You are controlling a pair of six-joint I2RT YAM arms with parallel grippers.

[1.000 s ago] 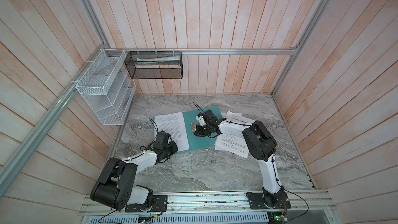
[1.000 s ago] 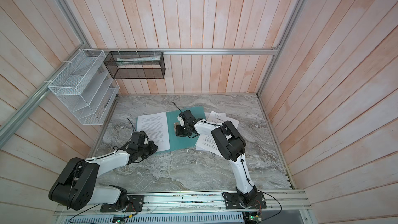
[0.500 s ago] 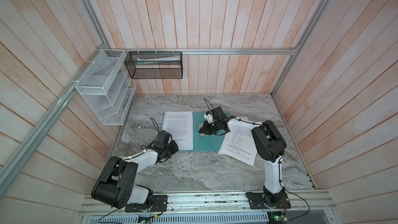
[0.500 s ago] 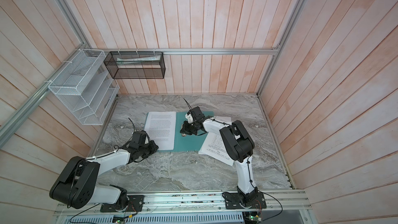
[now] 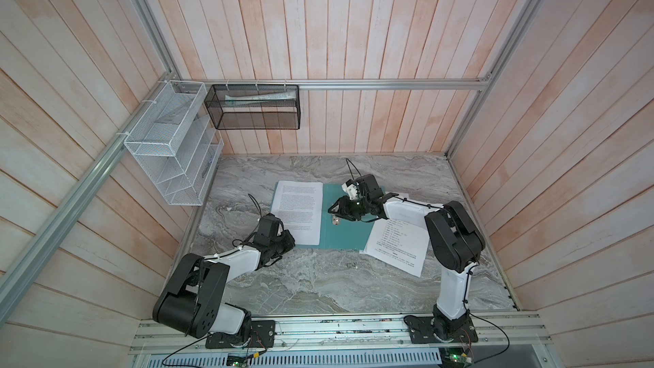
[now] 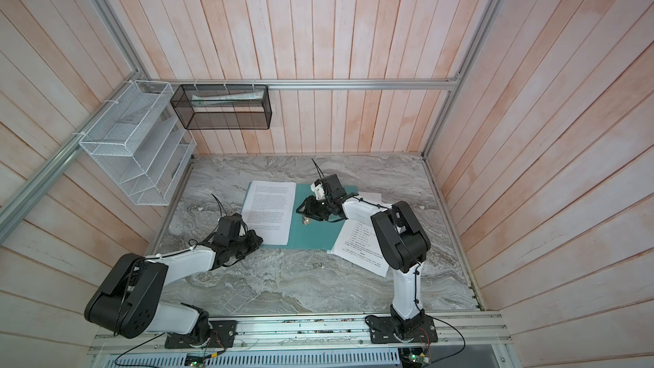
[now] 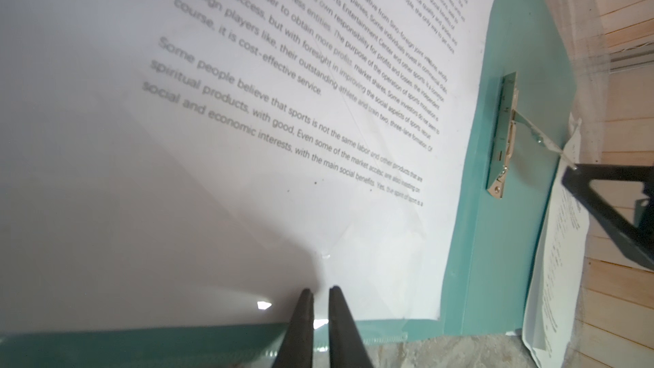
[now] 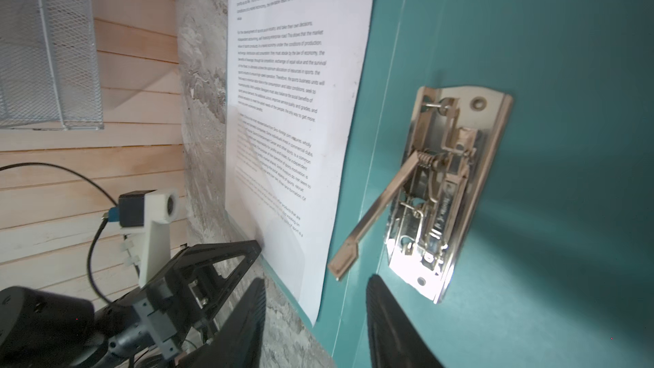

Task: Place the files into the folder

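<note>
The teal folder (image 5: 339, 238) (image 6: 311, 238) lies open on the marble table. One of the files (image 5: 299, 210) (image 7: 247, 100) (image 8: 283, 100), a printed white sheet, covers its left half. More loose files (image 5: 396, 242) (image 6: 361, 242) overlap its right edge. The metal clip (image 5: 335, 220) (image 8: 442, 189) (image 7: 502, 136) sits on the right half with its lever raised. My right gripper (image 5: 331, 209) (image 6: 299, 208) (image 8: 315, 313) hovers open by the clip, empty, the lever tip just beyond its fingertips. My left gripper (image 5: 292, 238) (image 6: 260, 238) (image 7: 320, 292) is shut, tips resting on the sheet's near edge.
A white wire-mesh rack (image 5: 170, 146) hangs on the left wall. A black mesh basket (image 5: 254, 107) with rolled paper hangs on the back wall. Wooden walls close in three sides, and an aluminium rail (image 5: 318, 327) runs along the front.
The folder and its sheet swung from tilted to square with the table as my right gripper moved right. The right gripper, shut before, has now opened. The left arm stayed put.
</note>
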